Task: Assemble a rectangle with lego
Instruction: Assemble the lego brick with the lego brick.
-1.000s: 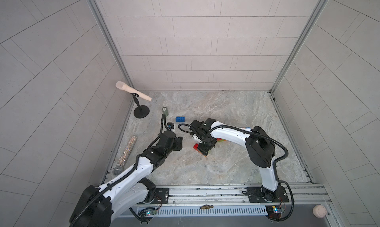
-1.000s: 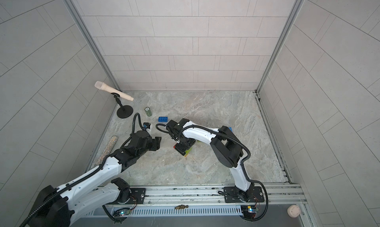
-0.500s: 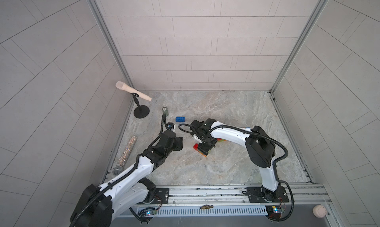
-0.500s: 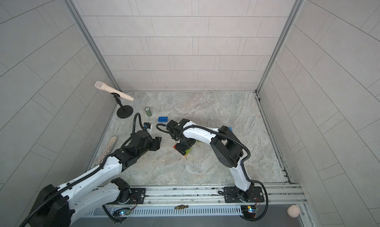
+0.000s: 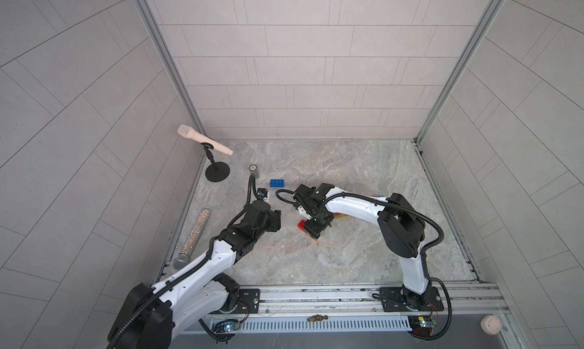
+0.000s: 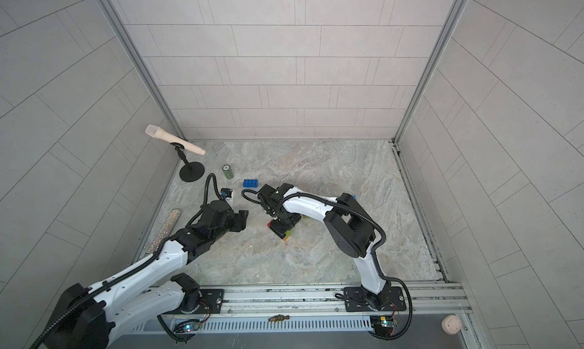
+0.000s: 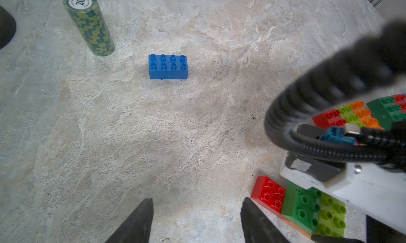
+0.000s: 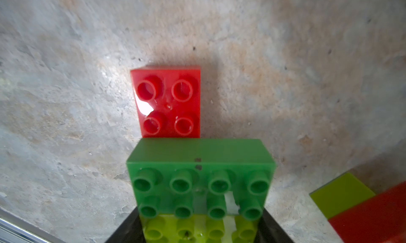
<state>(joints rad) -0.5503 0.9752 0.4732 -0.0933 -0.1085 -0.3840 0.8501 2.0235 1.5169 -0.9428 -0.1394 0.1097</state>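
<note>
A small lego cluster lies mid-table: a red brick (image 8: 168, 101), a dark green brick (image 8: 200, 176) and a lime brick (image 8: 197, 231) joined in a row over an orange layer. My right gripper (image 8: 201, 226) comes down on it from above, its black fingers pressed against both sides of the lime brick. My left gripper (image 7: 195, 203) stands open just left of the red brick (image 7: 269, 194), with bare table between its fingers. A lone blue brick (image 7: 168, 66) sits farther back. A second multicoloured lego block (image 7: 360, 116) lies beyond, mostly hidden under the right arm (image 5: 350, 205).
A stack of green poker chips (image 7: 90, 24) stands left of the blue brick (image 5: 276, 183). A beige microphone on a black stand (image 5: 205, 140) occupies the back left corner. A glittery microphone (image 5: 196, 233) lies along the left wall.
</note>
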